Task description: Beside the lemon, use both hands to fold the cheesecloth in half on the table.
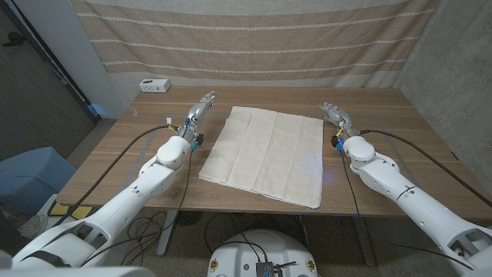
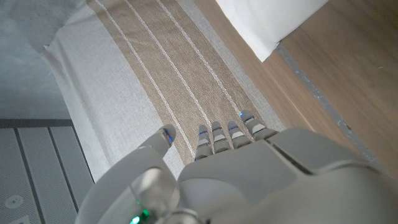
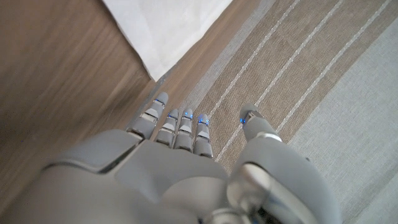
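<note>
A cream cheesecloth (image 1: 265,154) lies spread on the wooden table (image 1: 384,123), its creases running front to back. My left hand (image 1: 197,111) is beside the cloth's far left corner, apart from it, fingers straight and holding nothing. My right hand (image 1: 336,115) is just right of the far right corner, also with fingers extended and nothing in them. In the left wrist view my left hand (image 2: 211,143) points past a cloth corner (image 2: 267,25). In the right wrist view my right hand (image 3: 186,130) points past the other corner (image 3: 165,37). I see no lemon.
A small white box (image 1: 154,85) sits at the table's far left corner. A striped tan curtain (image 1: 254,35) hangs behind the table. Bare wood lies left and right of the cloth.
</note>
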`<state>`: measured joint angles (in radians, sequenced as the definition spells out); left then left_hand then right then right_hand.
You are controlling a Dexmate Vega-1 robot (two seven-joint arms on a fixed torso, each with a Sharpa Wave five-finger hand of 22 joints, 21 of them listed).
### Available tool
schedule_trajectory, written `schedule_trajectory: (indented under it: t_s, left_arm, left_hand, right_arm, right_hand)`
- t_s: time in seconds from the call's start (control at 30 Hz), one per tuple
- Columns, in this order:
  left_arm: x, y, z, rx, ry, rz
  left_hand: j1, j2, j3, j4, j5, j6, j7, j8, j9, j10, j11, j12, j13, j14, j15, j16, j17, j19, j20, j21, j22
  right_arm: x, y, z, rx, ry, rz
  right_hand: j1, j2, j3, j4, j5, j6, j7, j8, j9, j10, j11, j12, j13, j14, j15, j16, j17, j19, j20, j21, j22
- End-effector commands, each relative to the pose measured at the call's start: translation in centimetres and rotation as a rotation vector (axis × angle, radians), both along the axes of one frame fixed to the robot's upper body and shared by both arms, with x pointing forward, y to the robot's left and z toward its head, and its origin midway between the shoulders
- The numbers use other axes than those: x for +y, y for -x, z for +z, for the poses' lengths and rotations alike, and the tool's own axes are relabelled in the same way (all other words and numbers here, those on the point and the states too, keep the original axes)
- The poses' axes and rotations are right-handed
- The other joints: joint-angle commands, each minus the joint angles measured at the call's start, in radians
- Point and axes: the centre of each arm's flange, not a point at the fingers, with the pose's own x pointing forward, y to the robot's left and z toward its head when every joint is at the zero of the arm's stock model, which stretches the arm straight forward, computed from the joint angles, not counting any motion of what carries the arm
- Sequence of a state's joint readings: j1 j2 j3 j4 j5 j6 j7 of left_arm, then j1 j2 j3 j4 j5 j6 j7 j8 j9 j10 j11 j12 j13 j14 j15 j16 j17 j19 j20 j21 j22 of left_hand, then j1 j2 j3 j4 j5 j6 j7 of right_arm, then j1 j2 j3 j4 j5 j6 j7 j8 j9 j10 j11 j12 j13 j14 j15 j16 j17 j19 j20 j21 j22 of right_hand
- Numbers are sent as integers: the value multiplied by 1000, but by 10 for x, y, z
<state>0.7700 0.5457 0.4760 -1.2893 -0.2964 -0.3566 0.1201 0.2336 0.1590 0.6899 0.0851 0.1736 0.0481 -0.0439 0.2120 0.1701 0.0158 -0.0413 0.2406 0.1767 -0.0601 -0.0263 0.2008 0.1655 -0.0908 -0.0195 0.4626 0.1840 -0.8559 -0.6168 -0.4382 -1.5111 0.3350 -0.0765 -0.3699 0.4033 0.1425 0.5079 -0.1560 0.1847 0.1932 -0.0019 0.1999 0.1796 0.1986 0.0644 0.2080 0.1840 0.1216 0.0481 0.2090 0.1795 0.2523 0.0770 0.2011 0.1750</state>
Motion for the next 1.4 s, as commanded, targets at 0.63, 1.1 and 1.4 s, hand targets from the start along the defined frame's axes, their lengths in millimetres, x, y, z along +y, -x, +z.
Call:
schedule_trajectory:
  t_s: [0.63,1.1,1.4]
  left_arm:
    - [-55,-15,30,-143,-566,196]
    - [-78,-17,21,-184,-769,246]
    - [-88,-18,11,-180,-910,284]
  left_hand:
    - [10,-1,7,-14,-3,163,-3,11,10,129,-4,14,8,122,18,-1,4,16,139,4,9]
    - [-5,-11,5,-13,-3,233,-23,9,9,206,-7,22,7,126,-10,-15,3,-30,111,-22,6]
    - [-19,-22,-1,-12,-4,233,-45,-5,8,197,-25,7,6,137,-28,-15,3,1,112,-15,4]
  right_arm:
    - [24,2,14,105,353,-414]
    - [42,-7,19,151,503,-553]
    - [50,-17,19,225,585,-590]
  right_hand:
    - [31,-42,-25,-11,-10,72,-9,15,6,66,4,19,11,58,-44,20,12,18,-4,6,2]
    - [48,-102,-53,-16,-2,127,-24,25,9,63,-11,23,24,52,-67,12,21,6,0,-1,2]
    - [62,-113,-58,-17,4,151,-26,30,10,63,-16,28,29,42,-70,7,25,0,4,-3,3]
